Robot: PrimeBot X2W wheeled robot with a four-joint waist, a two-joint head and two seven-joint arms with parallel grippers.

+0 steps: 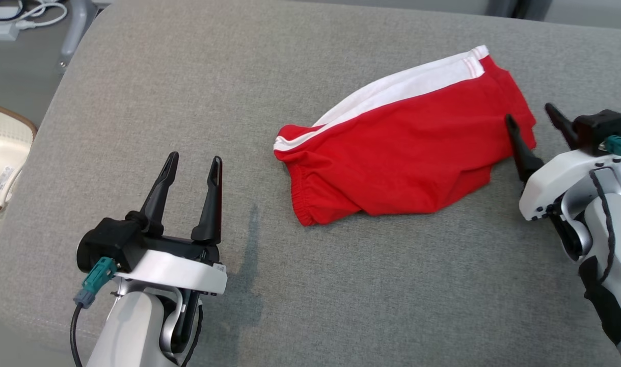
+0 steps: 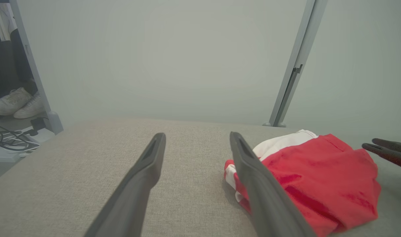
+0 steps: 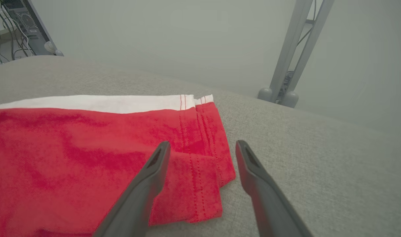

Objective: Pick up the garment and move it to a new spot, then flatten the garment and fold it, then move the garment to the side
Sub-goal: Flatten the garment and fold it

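Red-and-white garment point(image 1: 407, 148) folded on grey padded surface point(image 1: 188, 76), 2 o'clock of head view. Left gripper point(image 1: 195, 159) at 7 o'clock, fingers released, empty. Right gripper point(image 1: 529, 113) at 3 o'clock, released, one finger over garment's hem

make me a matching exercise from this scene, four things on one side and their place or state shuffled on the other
Column 1
1. left pincer
2. right pincer
3. garment
4. white shoes

Column 2
a. on the floor, past the grey surface
b. open, at the garment's hemmed end
c. lying rumpled on the grey surface, red with a white band
d. open over bare grey fabric, apart from the garment

Pairs: 1-d, 2-b, 3-c, 4-a
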